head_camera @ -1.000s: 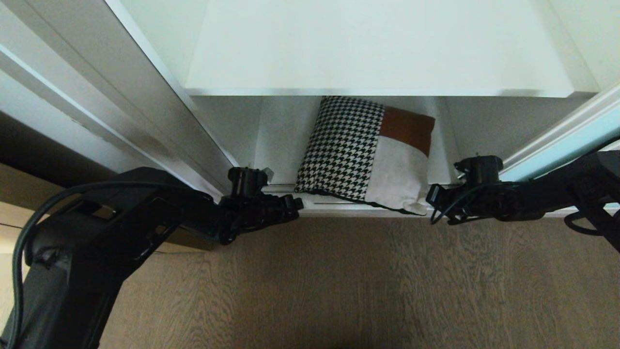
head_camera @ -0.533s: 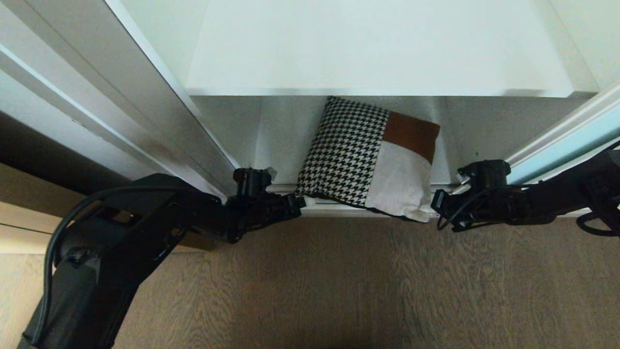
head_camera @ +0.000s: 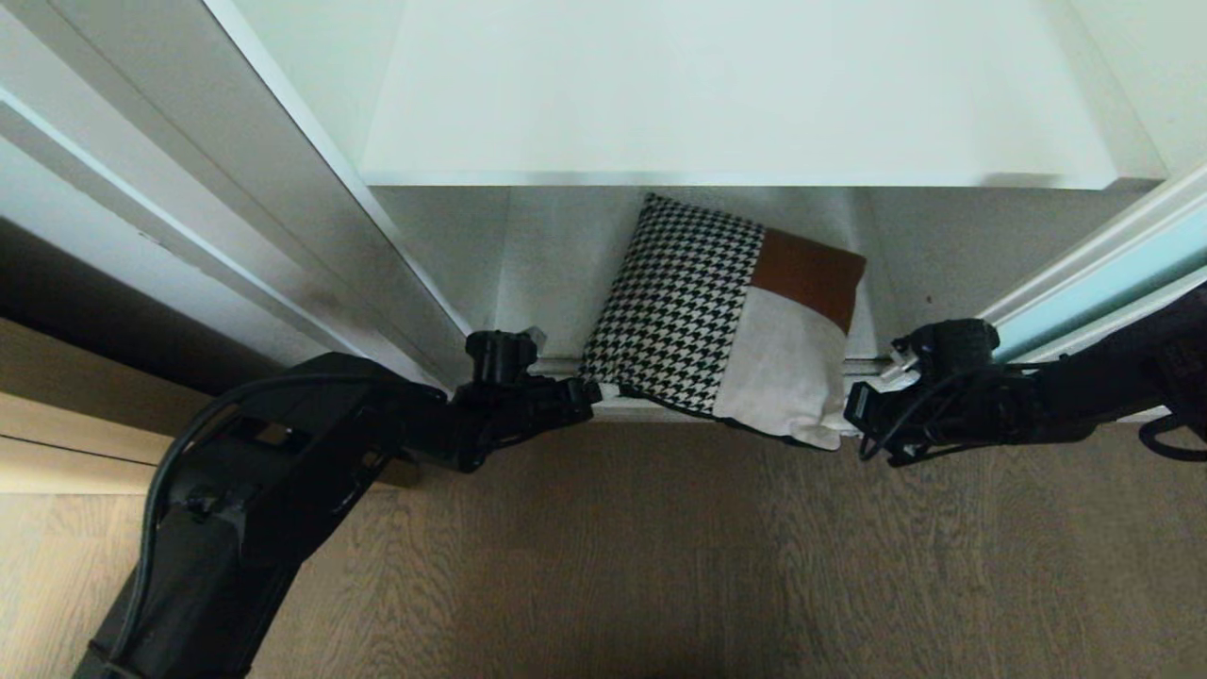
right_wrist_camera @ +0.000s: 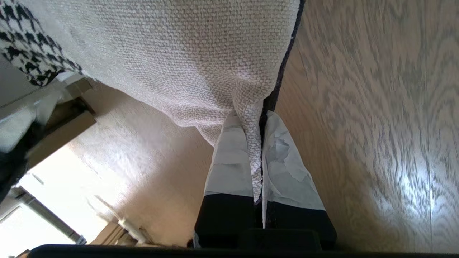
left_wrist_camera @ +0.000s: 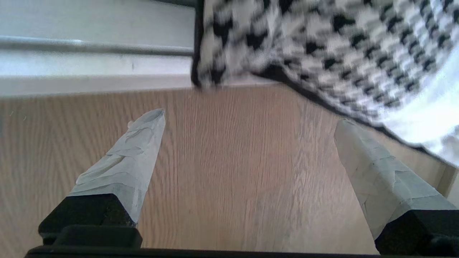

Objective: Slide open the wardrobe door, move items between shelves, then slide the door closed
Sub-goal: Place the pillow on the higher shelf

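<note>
Where the floor [head_camera: 603, 556] meets the wardrobe's bottom rail, both grippers sit low, one at each lower corner of the cushion [head_camera: 726, 325]. The right gripper [right_wrist_camera: 256, 118] has its taped fingers [right_wrist_camera: 229, 161] pressed together on the cushion's cream corner, pinching a fold of the fabric and the dark piping (only that edge is caught, not the body of the cushion). The left gripper [left_wrist_camera: 251, 116] stands wide apart with nothing between its fingers [left_wrist_camera: 132, 154]; the cushion's houndstooth corner lies just beyond its fingertips, near but not touching that I can tell.

The cushion leans in the wardrobe's lowest compartment, its lower edge hanging out over the rail toward the floor, houndstooth half toward the left gripper, rust-brown patch above the cream one toward the right gripper. Directly above the cushion a white shelf [head_camera: 735, 104] juts forward, the cushion's top edge showing just below it. Behind the right gripper, beside the cushion, runs the pale aqua door [head_camera: 1113, 273] in its pale frame.
</note>
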Robot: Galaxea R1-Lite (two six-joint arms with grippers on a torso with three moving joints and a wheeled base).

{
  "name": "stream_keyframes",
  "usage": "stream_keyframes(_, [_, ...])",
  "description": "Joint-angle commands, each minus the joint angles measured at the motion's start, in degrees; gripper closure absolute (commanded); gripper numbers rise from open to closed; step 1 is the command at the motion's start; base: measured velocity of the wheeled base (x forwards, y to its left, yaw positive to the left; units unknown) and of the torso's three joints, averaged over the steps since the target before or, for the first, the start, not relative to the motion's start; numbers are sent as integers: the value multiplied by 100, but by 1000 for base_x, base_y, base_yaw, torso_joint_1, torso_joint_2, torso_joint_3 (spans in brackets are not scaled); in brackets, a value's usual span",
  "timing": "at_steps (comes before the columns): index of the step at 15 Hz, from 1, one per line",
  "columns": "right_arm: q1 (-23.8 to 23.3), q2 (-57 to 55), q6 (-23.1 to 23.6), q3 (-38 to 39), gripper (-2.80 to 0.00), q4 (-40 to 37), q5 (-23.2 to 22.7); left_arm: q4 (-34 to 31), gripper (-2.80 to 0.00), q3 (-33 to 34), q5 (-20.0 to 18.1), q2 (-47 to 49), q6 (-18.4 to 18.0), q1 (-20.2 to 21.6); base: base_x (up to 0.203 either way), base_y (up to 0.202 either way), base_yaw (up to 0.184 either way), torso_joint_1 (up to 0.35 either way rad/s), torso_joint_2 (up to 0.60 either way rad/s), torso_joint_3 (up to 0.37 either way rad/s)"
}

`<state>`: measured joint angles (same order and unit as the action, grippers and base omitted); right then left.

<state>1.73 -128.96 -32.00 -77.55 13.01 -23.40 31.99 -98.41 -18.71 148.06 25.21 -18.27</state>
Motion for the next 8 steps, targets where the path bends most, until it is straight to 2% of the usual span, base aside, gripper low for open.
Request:
stream_keyframes(1, [37,129,-17,145,0,7,-112,-1,-280,-307,-3,195,19,-3,0,0,0,0,0,0])
stream_keyframes(8, [55,210,34,337,0,41,-229,-109,-280,-1233,121,679,50,-86,0,0,0,0,0,0])
